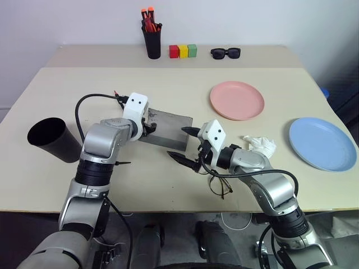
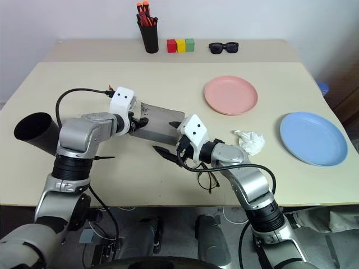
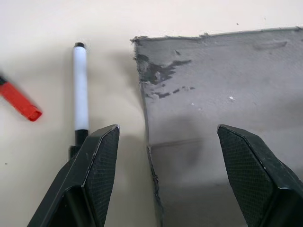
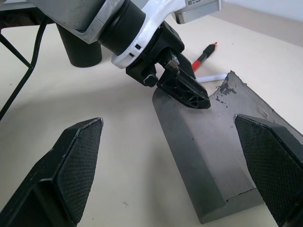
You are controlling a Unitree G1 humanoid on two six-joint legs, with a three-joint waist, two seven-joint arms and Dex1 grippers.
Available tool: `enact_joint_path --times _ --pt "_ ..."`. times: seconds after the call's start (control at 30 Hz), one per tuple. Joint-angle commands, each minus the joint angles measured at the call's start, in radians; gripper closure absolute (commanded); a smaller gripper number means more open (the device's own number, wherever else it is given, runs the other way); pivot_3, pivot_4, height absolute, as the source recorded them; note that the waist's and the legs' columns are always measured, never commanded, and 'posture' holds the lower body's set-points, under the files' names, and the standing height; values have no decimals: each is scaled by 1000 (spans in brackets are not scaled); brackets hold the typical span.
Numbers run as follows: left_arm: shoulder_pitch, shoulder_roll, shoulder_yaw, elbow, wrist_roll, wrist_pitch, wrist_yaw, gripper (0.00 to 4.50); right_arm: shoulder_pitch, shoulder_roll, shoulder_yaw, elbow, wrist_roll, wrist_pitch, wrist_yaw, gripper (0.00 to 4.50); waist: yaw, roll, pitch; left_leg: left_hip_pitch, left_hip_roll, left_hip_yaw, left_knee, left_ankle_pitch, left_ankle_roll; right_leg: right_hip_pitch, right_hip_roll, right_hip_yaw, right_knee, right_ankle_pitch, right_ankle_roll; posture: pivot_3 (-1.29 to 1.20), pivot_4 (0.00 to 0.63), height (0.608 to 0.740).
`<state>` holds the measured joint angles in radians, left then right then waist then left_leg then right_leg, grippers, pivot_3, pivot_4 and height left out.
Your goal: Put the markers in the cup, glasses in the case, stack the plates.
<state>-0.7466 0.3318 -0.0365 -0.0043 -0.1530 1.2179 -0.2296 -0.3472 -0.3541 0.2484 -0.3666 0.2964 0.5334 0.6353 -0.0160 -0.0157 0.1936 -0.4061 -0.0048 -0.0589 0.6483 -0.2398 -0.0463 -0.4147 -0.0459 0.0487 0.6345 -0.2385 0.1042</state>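
A grey felt case (image 1: 166, 126) lies flat mid-surface, the left gripper (image 3: 165, 156) open-fingered over its frayed corner and the right gripper (image 1: 183, 144) wide open alongside; slim markers (image 3: 79, 90) lie just beside the case.

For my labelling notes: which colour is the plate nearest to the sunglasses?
Pink plate, best seen in the left eye view.

Perhaps a lab: bare beige table (image 1: 112, 185), plain white wall (image 1: 252, 22).
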Motion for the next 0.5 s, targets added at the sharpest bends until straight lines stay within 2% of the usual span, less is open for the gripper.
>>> enact_joint_path --times 0.03,0.17,0.5 --pt "-36 -5 90 46 41 -40 89 1153 -9 10 0 -15 3 -19 5 0 -2 0 0 0 0 0 0 0 0 0 0 0 0 0 0 0 150 740" --pt "-48 -3 140 103 48 -35 133 1153 -11 11 2 -12 2 -21 6 0 -3 0 0 0 0 0 0 0 0 0 0 0 0 0 0 0 150 740" --pt "-40 -30 179 149 1 -2 106 1153 -12 13 2 -9 0 -23 4 0 0 0 0 0 0 0 0 0 0 0 0 0 0 0 0 0 150 740"
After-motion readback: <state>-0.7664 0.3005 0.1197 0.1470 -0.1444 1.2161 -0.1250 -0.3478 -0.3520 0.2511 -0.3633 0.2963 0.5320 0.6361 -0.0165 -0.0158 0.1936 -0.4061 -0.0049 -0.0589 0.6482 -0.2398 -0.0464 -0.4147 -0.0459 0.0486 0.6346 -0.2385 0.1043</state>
